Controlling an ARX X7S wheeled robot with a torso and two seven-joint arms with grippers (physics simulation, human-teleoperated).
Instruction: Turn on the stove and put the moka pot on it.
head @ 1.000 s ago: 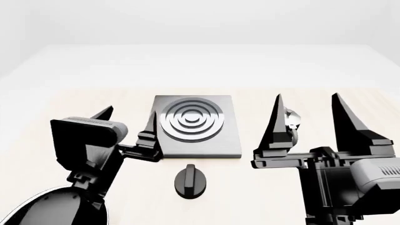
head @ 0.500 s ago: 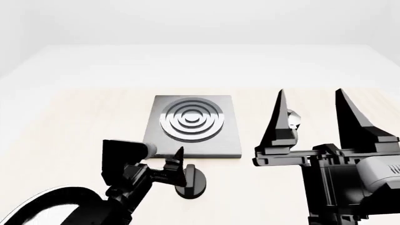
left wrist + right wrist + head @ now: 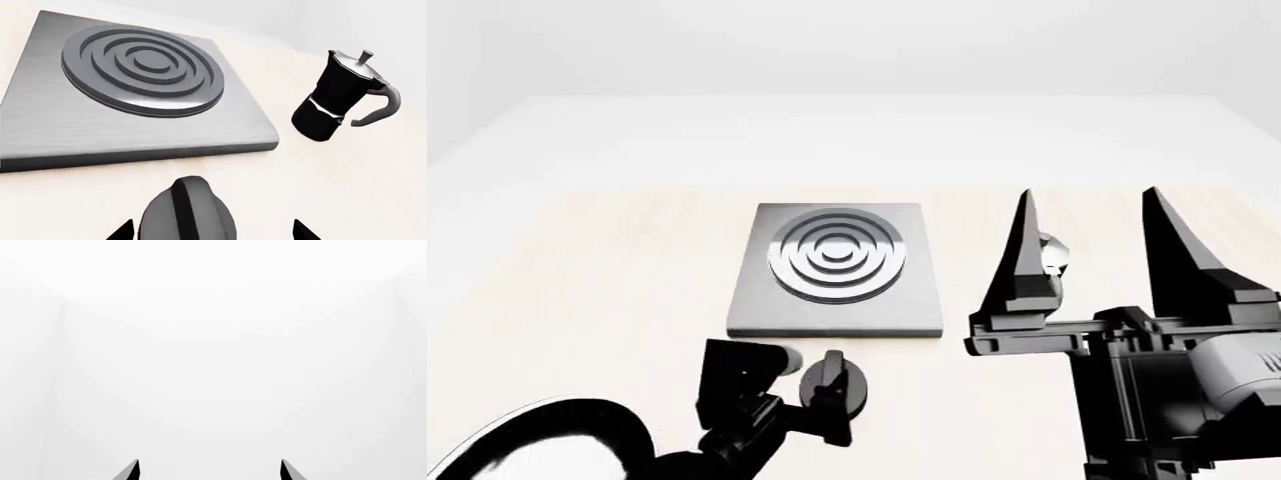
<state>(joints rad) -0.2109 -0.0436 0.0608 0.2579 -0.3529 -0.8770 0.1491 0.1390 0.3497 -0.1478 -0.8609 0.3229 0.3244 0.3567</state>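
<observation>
The stove (image 3: pixel 834 305) is a grey square plate with a ringed burner (image 3: pixel 838 253); it also shows in the left wrist view (image 3: pixel 80 135). Its black knob (image 3: pixel 838 381) sits on the table in front of the plate. My left gripper (image 3: pixel 821 405) is open, and in the left wrist view (image 3: pixel 212 234) its fingertips stand on either side of the knob (image 3: pixel 190 207) without touching it. The moka pot (image 3: pixel 340 95) stands upright to the right of the stove; in the head view only its silver top (image 3: pixel 1050 255) shows behind my right gripper (image 3: pixel 1090 235). That gripper is raised, open and empty (image 3: pixel 209 471).
The light wooden table (image 3: pixel 587 280) runs out to the left of the stove and behind it, to a white back wall. My right arm's big body (image 3: pixel 1174 380) fills the near right. The right wrist view shows only white wall.
My left gripper has moved from beside the stove's left edge toward me and to the right, and now brackets the knob. The right arm has hardly moved.
</observation>
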